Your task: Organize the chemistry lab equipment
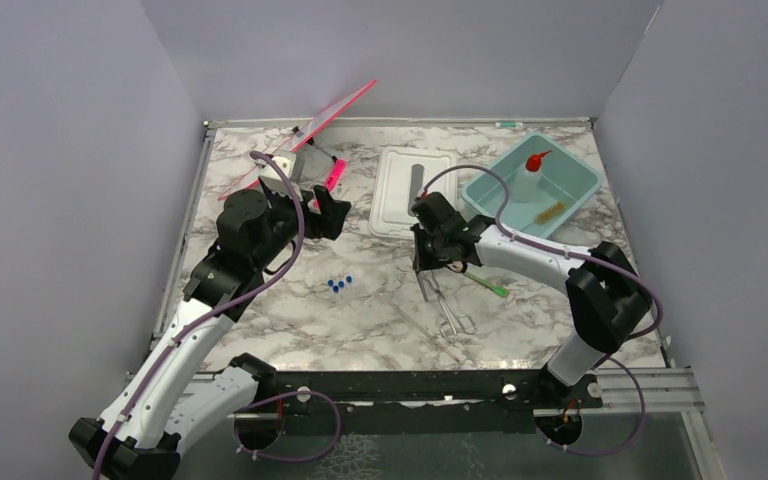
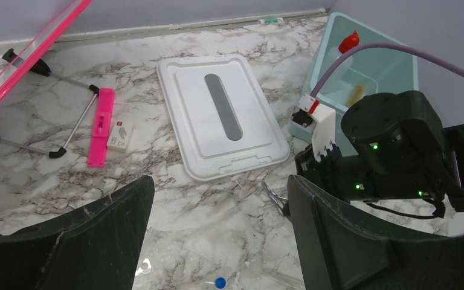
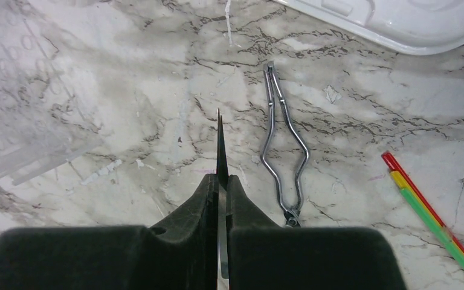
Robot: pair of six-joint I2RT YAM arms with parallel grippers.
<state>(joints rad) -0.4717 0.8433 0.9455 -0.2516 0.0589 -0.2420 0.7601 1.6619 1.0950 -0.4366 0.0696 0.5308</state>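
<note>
right gripper (image 3: 219, 181) pinching tweezers (image 3: 219, 140), tip pointing over surface (image 3: 127, 127) beside wire clamp (image 3: 284, 140) | tweezers likely handling light, stiff, slippery, thin; holding flat sides mid-length seeming safest | left gripper (image 2: 217, 188) hovering spread, empty

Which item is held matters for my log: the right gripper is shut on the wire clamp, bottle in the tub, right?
No: the right gripper is shut on the metal tweezers; the wire clamp lies free beside them, per the right wrist view. The bottle is in the tub.
</note>
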